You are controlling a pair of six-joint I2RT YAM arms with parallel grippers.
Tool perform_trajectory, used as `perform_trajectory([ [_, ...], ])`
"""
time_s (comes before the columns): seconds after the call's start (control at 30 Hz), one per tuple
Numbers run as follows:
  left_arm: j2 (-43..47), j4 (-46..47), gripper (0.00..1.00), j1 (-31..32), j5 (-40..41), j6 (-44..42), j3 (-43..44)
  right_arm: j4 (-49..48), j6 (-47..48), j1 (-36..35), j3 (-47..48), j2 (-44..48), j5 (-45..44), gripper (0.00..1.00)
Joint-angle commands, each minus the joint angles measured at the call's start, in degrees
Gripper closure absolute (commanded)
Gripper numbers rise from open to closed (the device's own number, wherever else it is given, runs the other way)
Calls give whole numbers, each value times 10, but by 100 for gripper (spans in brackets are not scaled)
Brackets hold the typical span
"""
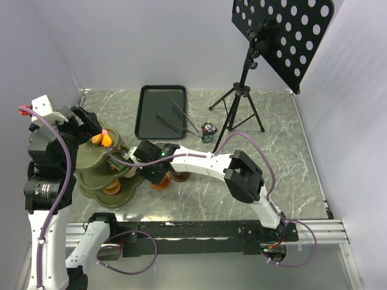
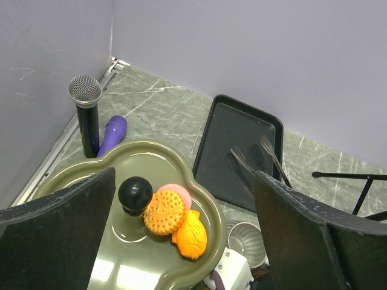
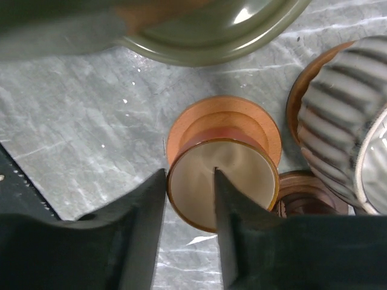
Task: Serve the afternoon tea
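Note:
A copper cup (image 3: pixel 224 175) stands on its brown-orange saucer (image 3: pixel 242 115) on the table. My right gripper (image 3: pixel 189 175) is open and straddles the cup's near rim, one finger outside the wall and one inside. Beside it are a ribbed grey cup (image 3: pixel 344 115) and a dark cup (image 3: pixel 308 193). In the top view the right gripper (image 1: pixel 158 172) is just right of the green tiered stand (image 1: pixel 97 175). My left gripper (image 2: pixel 184 175) hangs open above the stand's top tier, where a round orange biscuit (image 2: pixel 164 212), a pink pastry (image 2: pixel 180 192) and an orange fish pastry (image 2: pixel 190 234) lie by a black knob (image 2: pixel 135 193).
A black tray (image 1: pixel 158 109) with two metal forks (image 1: pixel 178 121) lies at the back. A music stand's tripod (image 1: pixel 242 96) and a small toy (image 1: pixel 208 132) stand behind the right arm. A microphone (image 2: pixel 87 115) and a purple object (image 2: pixel 112 133) sit by the left wall.

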State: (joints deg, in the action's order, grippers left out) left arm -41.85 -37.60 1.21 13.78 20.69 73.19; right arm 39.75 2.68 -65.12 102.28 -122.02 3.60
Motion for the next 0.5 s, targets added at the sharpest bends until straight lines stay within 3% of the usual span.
perform_trajectory([
  [0.0, 0, 10, 0, 1, -7, 1, 7, -12, 1, 0, -12, 24, -12, 52],
  [0.3, -3, 10, 0, 0, -1, -2, 13, -61, -6, 3, -78, 129, -35, 27],
  [0.47, -4, 11, 0, 0, 4, -1, 15, -92, -21, 11, -121, 210, -78, 19],
])
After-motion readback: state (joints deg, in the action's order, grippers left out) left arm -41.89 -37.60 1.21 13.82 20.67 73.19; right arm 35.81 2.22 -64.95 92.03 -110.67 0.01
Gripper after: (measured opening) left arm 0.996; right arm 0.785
